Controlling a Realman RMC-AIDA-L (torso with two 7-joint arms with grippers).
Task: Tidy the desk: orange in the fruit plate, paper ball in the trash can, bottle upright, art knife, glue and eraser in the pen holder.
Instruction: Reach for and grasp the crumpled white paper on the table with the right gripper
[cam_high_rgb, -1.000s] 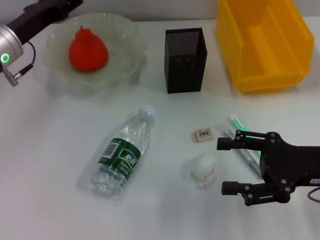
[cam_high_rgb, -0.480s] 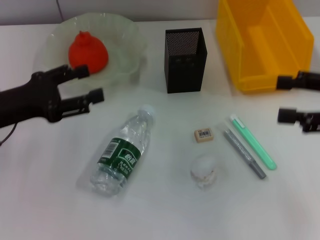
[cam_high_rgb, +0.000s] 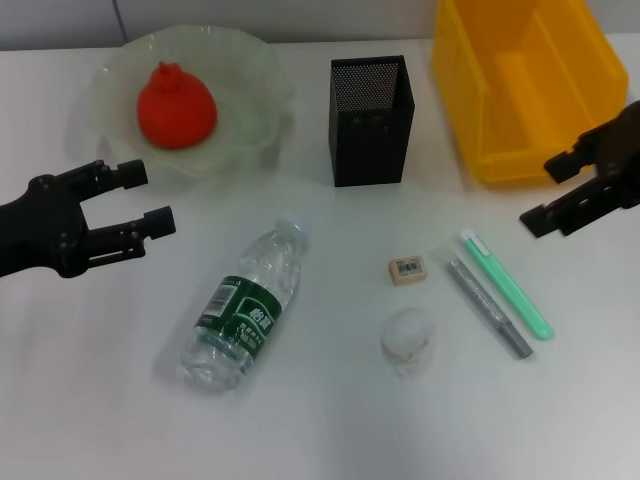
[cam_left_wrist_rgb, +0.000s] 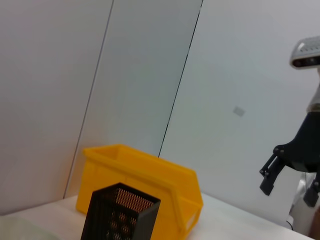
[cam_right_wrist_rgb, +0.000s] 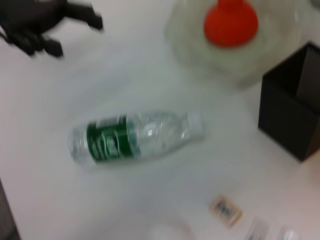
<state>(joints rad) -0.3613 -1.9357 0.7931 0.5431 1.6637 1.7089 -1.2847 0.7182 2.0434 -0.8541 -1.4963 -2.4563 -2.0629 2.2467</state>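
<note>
the orange already sits in the fruit plate, so the step in hand appears to be the next pickup. the left gripper hovers over the table between the fruit plate and the bottle, fingers spread wide, holding nothing. the right gripper hangs just in front of the trash can, above the far end of the green art knife, fingers apart, also empty.

the bottle lies on its side, cap pointing toward the pen holder. for the left gripper, the sound approach is to close across the clear body between label and cap, then pivot the base down onto the table; the thin plastic will likely flex, so grip firmly but do not crush, and release only when the base sits flat.

for the right gripper, the paper ball lies near the eraser and beside the grey glue pen. descend straight over the wad so the fingers do not sweep the eraser or the pens aside.

writing: the bottle carries a dark green label with white characters, not legible here. the eraser shows a small printed block resembling a barcode, too small to read. no other markings can be read
</note>
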